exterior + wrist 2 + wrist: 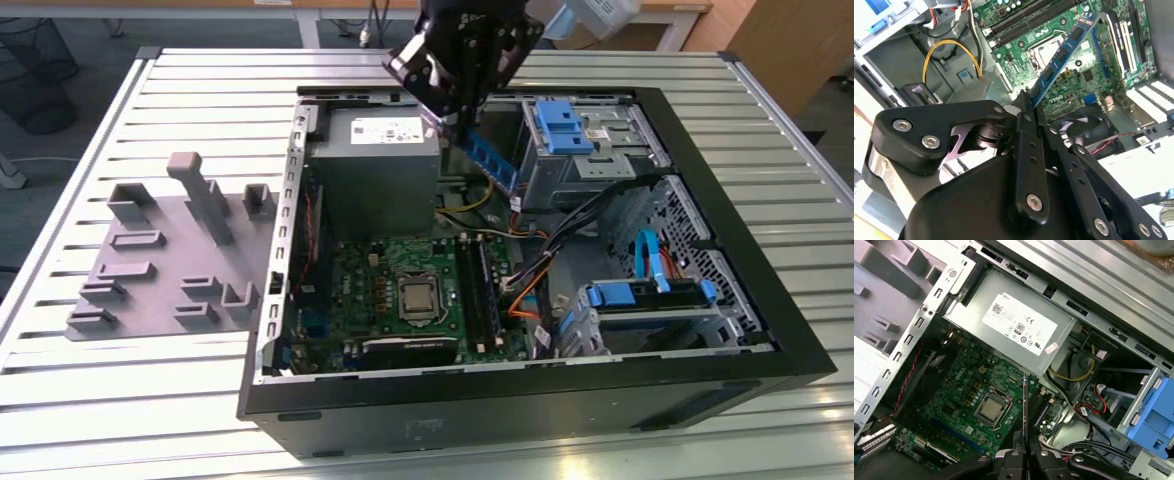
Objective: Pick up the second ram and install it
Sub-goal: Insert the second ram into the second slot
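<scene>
Gripper: gripper (451,128) clamped tight on one end of the second ram (491,160).
Second ram: in the air, tilted, over the open computer case (534,400), between the power supply (380,150) and the blue drive bracket (567,125), clear of the motherboard (387,270).
Obstructions: cable bundle (561,235) beside the memory slots (478,290).
Second wrist view: flat face of the stick with black chips; yellow cable (949,50); fan (1089,130).
First wrist view: stick edge-on, a thin line near the processor socket (990,410).
Surface: slatted metal table (174,80); gray fixture plate (160,260) at the exterior view's left of the case.
Room: wooden furniture (787,40) behind.
</scene>
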